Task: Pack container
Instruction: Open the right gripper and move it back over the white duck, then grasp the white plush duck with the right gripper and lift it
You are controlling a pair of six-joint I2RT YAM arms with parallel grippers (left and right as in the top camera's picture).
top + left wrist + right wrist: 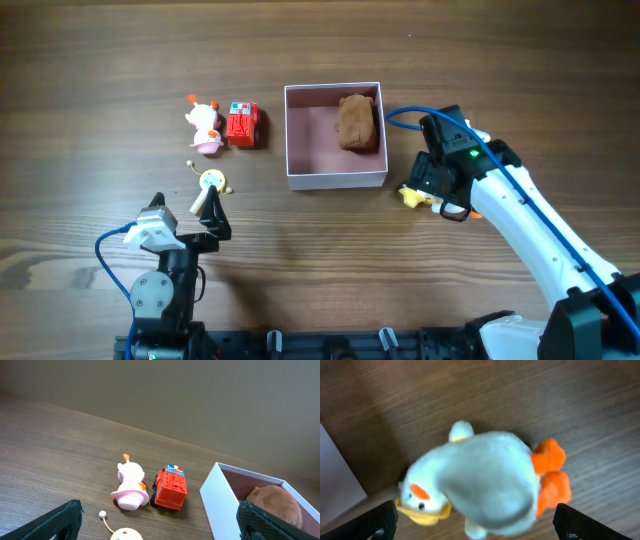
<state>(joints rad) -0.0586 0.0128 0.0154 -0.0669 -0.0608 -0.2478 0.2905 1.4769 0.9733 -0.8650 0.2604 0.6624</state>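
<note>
The container [336,178] is a white-walled square box with a pink inside at the table's middle; a brown plush toy [356,122] lies in its far right corner. It also shows in the left wrist view [220,502]. My right gripper [437,198] is open just right of the box, directly over a white plush duck [485,480] with a yellow collar and orange feet lying on the table. My left gripper [212,215] is open and empty near the front left, above a small round cream toy [210,181]. A pink-white figure [205,125] and a red toy truck [242,124] stand left of the box.
The wooden table [120,60] carries everything. The cream toy has a thin cord with a bead [102,515]. The truck [169,489] and the figure [130,490] stand side by side, touching or nearly so.
</note>
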